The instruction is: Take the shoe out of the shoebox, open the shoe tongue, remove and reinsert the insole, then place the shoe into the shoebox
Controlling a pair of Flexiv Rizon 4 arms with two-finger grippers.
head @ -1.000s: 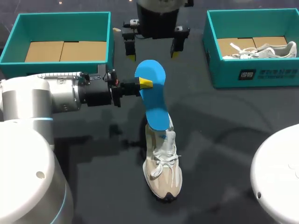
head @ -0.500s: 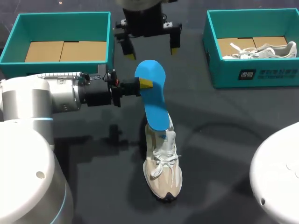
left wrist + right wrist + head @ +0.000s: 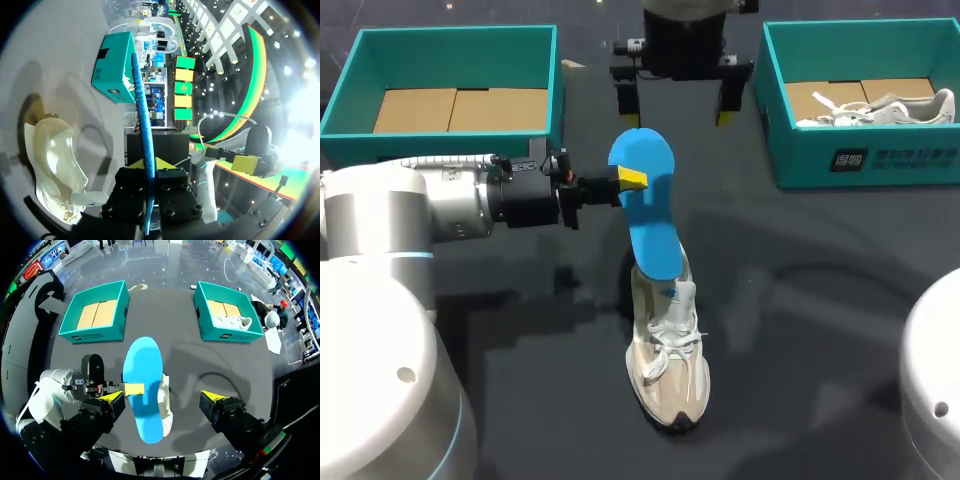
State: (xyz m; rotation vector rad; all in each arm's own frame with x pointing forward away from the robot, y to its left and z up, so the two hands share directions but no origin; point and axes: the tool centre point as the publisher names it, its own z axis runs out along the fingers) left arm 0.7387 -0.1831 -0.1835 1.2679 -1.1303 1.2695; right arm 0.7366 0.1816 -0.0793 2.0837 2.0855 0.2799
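You're pinching the blue insole (image 3: pixel 650 220) at frame centre in your left gripper (image 3: pixel 632 179), its lower end hanging clear above the beige sneaker (image 3: pixel 670 360), while your right gripper (image 3: pixel 676 115) is hanging wide open at upper centre, so try tilting the insole flatter and feeding it toewards.

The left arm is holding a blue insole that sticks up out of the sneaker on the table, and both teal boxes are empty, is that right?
Not quite. The head view shows a white shoe lying in the right shoebox; only the left shoebox is empty. Nor does the insole stick up out of the sneaker: the left gripper pinches it clear above the sneaker.
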